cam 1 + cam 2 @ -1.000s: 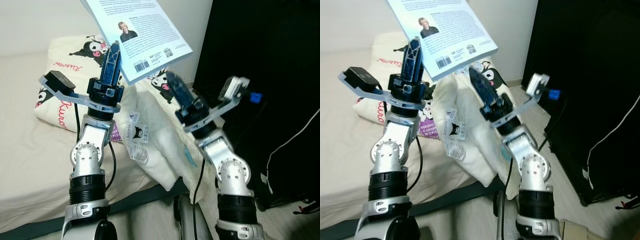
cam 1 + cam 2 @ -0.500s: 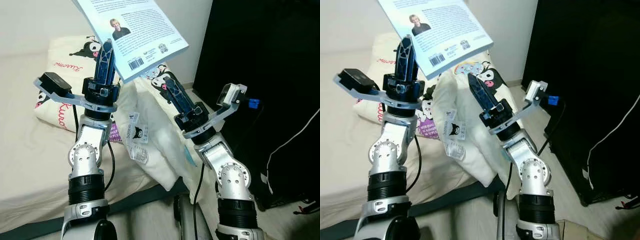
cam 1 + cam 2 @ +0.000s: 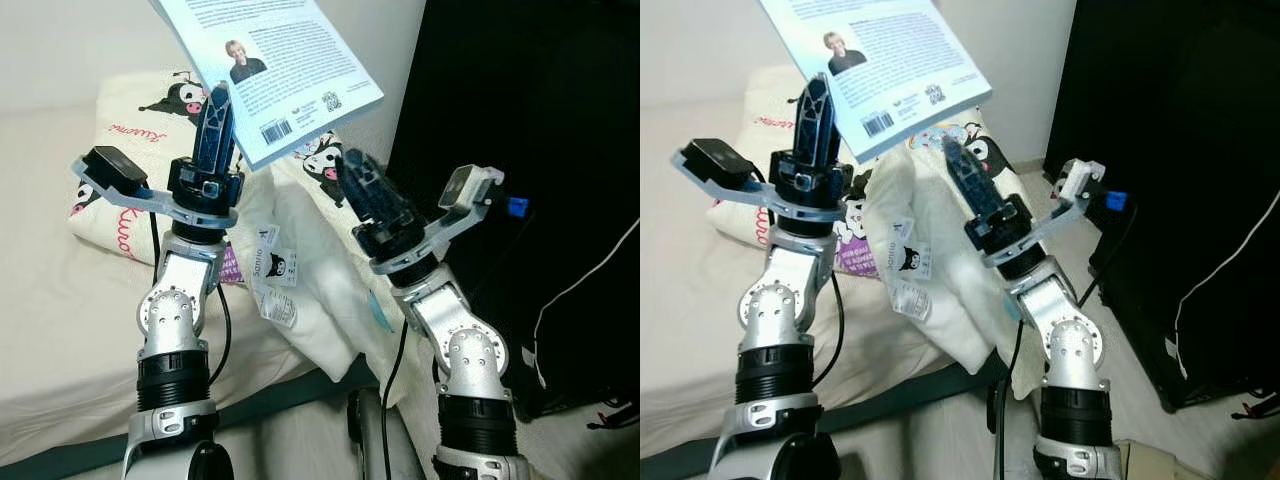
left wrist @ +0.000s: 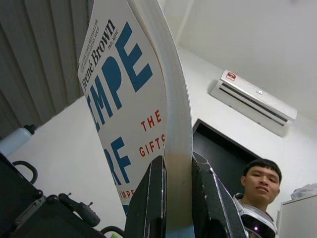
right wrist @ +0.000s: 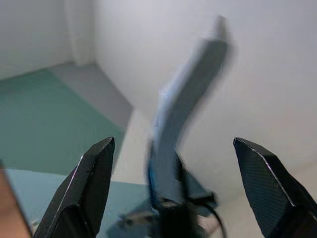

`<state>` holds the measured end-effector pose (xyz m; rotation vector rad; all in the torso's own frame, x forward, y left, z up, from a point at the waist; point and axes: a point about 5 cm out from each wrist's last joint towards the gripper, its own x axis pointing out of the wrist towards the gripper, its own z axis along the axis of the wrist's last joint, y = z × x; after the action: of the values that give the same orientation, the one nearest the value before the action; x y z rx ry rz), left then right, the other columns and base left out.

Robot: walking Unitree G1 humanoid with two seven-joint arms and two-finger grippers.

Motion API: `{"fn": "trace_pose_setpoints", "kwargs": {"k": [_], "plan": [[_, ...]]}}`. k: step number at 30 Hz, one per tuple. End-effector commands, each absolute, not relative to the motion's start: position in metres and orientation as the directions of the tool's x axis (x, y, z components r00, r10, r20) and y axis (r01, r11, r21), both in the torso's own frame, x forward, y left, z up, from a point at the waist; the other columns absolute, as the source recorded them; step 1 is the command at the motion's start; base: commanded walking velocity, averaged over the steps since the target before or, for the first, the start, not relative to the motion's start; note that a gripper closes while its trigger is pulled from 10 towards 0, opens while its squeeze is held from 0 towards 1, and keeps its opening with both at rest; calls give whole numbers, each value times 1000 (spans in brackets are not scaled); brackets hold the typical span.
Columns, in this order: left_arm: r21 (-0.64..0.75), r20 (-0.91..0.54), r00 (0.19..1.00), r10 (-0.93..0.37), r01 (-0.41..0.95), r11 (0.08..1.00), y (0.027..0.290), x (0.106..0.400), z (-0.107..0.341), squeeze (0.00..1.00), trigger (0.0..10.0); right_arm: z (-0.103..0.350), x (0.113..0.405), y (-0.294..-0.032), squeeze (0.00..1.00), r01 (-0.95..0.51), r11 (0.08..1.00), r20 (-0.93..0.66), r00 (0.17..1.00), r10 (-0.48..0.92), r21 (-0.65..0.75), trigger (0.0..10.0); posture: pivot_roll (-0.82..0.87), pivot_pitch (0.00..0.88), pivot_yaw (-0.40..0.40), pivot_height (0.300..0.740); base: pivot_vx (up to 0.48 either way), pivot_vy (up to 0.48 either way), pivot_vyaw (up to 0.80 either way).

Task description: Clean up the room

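Holding a book (image 3: 270, 70) up over the bed (image 3: 60, 300) and pillows (image 3: 130, 120), left gripper (image 3: 218, 115) jaws clamped on its lower edge, right gripper (image 3: 362, 180) raised beside it, jaws spread, empty.

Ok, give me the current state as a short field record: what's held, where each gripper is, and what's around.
held item: book, back cover with barcode facing the head camera
left gripper: raised, shut on the book's lower edge
right gripper: raised beside the book, fingers open, holding nothing
under the arms: bed with cartoon-print pillows and a white bundle with tags
robot's right side: black cabinet, white cable
person: a face seen in the left wrist view
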<state>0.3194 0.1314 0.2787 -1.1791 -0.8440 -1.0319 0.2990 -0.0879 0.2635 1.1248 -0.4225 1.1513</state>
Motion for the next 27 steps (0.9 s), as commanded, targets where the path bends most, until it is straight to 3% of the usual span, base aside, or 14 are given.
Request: {"fn": "trace_pose_setpoints", "kwargs": {"k": [1,9,21,22,24,25,27], "plan": [[-283,941,285,-182,958,37,129,316,279,0,10000,281,290,-83,0,-914,-110,821,292,491,391,10000,-218,99,15,520,0,0,0],[-281,942,282,-183,959,31,128,315,278,0,10000,283,292,-80,0,-910,-127,816,283,504,394,10000,-214,101,11,520,0,0,0],[-264,947,262,-184,964,16,127,312,278,0,10000,289,309,-87,0,-883,-89,812,379,443,461,10000,-213,97,7,520,0,0,0],[-262,948,260,-185,965,15,126,312,278,0,10000,290,311,-87,0,-882,-92,816,383,433,463,3569,-215,96,7,520,0,0,0],[-260,948,258,-186,965,14,126,312,278,0,10000,290,311,-88,0,-882,-94,818,383,429,463,3569,-215,95,7,520,0,0,0],[-260,948,258,-185,966,12,126,312,278,0,10000,291,311,-88,0,-882,-97,820,382,426,461,0,-216,94,7,520,0,0,0],[-258,949,255,-184,966,10,125,312,279,0,10000,292,311,-88,0,-885,-103,825,374,424,455,0,-216,96,7,520,0,0,0]]}}
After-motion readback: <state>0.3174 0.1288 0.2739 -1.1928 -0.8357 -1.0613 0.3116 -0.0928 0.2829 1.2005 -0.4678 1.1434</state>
